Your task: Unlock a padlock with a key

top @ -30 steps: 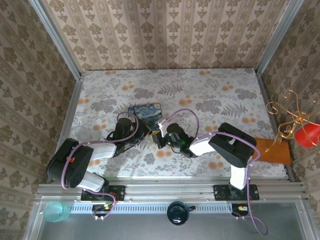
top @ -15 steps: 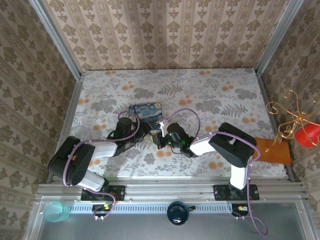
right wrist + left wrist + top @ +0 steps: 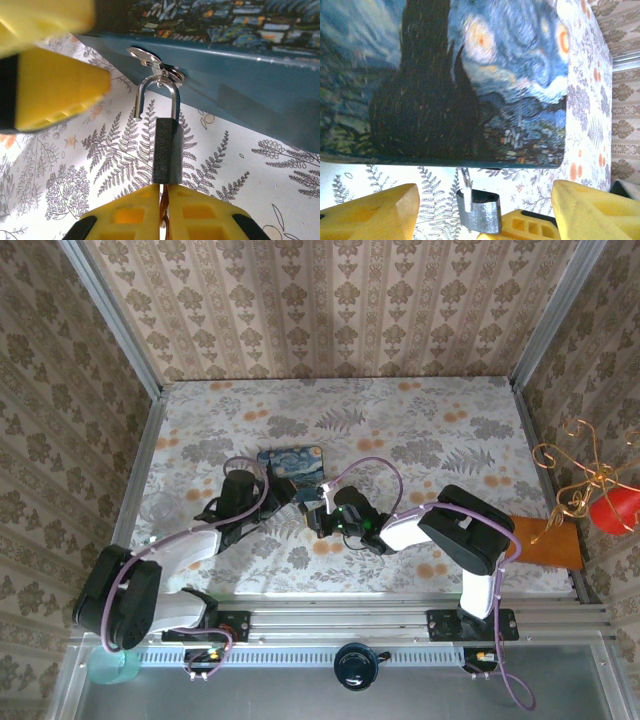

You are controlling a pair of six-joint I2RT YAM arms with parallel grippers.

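Observation:
The padlock (image 3: 167, 150) has a dark body, and its silvery shackle (image 3: 156, 85) hangs through the hasp of the blue painted tin (image 3: 240, 95). One shackle leg stands free of the body. My right gripper (image 3: 164, 189) is shut just below the body on the key (image 3: 163, 207), a thin brassy sliver between the yellow fingers. My left gripper (image 3: 485, 192) is open, one finger on either side of the padlock (image 3: 479, 212) and touching neither side. From above, both grippers meet by the tin (image 3: 291, 462): left gripper (image 3: 280, 502), right gripper (image 3: 318, 515).
A curly gold wire stand (image 3: 575, 480) and a red cup (image 3: 615, 508) stand at the right edge over a brown mat (image 3: 545, 540). A teal cup (image 3: 110, 665) and a dark mug (image 3: 355, 665) sit below the front rail. The patterned wall runs along the far side.
My left gripper has opened, let go of the padlock's body and drawn back to the left. My right gripper has stayed shut at the padlock's bottom.

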